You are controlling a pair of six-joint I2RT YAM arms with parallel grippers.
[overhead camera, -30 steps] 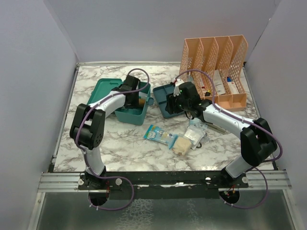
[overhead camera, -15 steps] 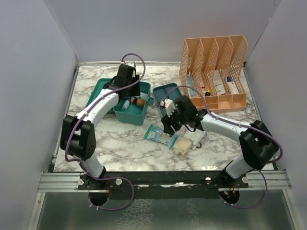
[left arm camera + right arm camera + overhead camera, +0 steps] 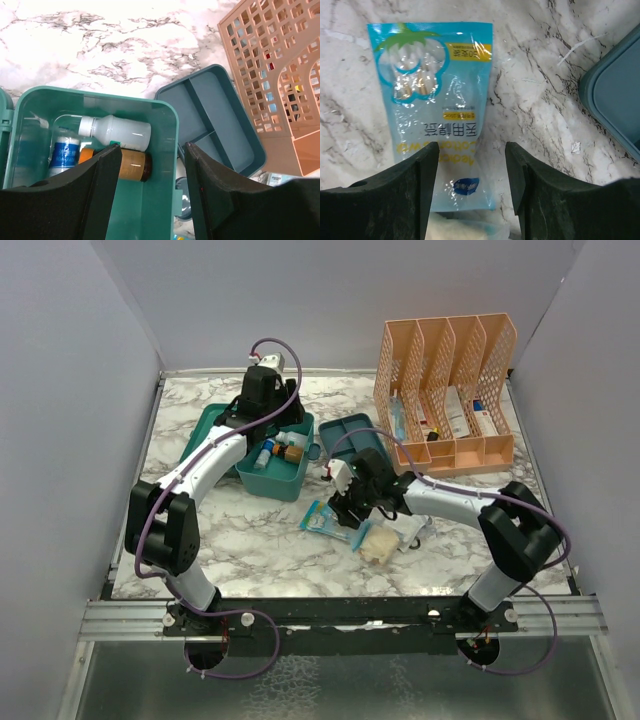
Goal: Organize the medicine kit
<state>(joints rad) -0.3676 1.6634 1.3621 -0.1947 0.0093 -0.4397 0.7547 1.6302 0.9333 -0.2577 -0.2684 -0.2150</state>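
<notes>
1. Packet of cotton swabs [image 3: 437, 100] lies flat on the marbled desk [image 3: 250, 540], with a cream pad [image 3: 378, 545] just beside its near end.
2. Right end effector [image 3: 471, 160] hangs over that packet, jaws well apart, gripping nothing.
3. Medicine kit [image 3: 170, 125] sits farther back, left of centre, its lid swung open and bottles [image 3: 117, 132] lying inside.
4. Left end effector [image 3: 150, 160] hovers above the kit, jaws parted and empty.
5. Insert tray [image 3: 215, 120] lies just beside the kit's right wall; a peach organizer [image 3: 450, 360] stands behind.
</notes>
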